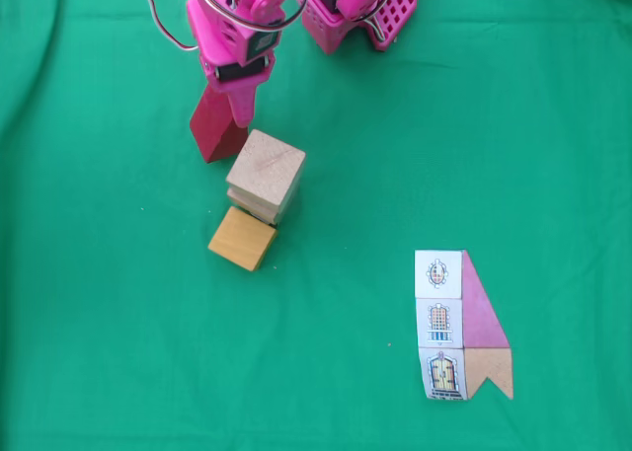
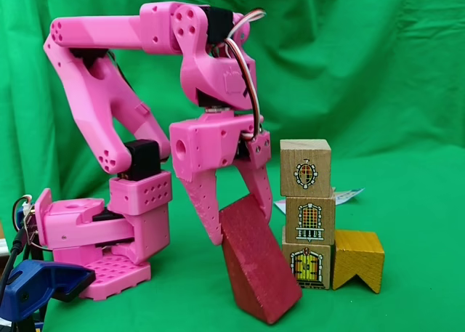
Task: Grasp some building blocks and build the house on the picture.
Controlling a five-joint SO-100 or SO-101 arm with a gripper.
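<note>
My pink gripper (image 2: 243, 227) (image 1: 229, 125) is shut on the upper edge of the dark red wedge (image 2: 260, 270) (image 1: 210, 133). The wedge hangs tilted with its low corner at the cloth, just left of the stack in a fixed view. That stack (image 2: 308, 217) (image 1: 267, 170) is three light-wood cubes with window and door drawings on their fronts. An orange-yellow notched block (image 2: 358, 258) (image 1: 242, 239) sits against its base on the far side from the wedge. The picture (image 1: 462, 325) of the house lies flat at the lower right.
The arm's pink base (image 2: 109, 234) (image 1: 355, 12) stands behind the gripper. A blue clamp (image 2: 36, 285) sits at the lower left edge. Green cloth (image 1: 109, 303) covers the table and hangs as a backdrop.
</note>
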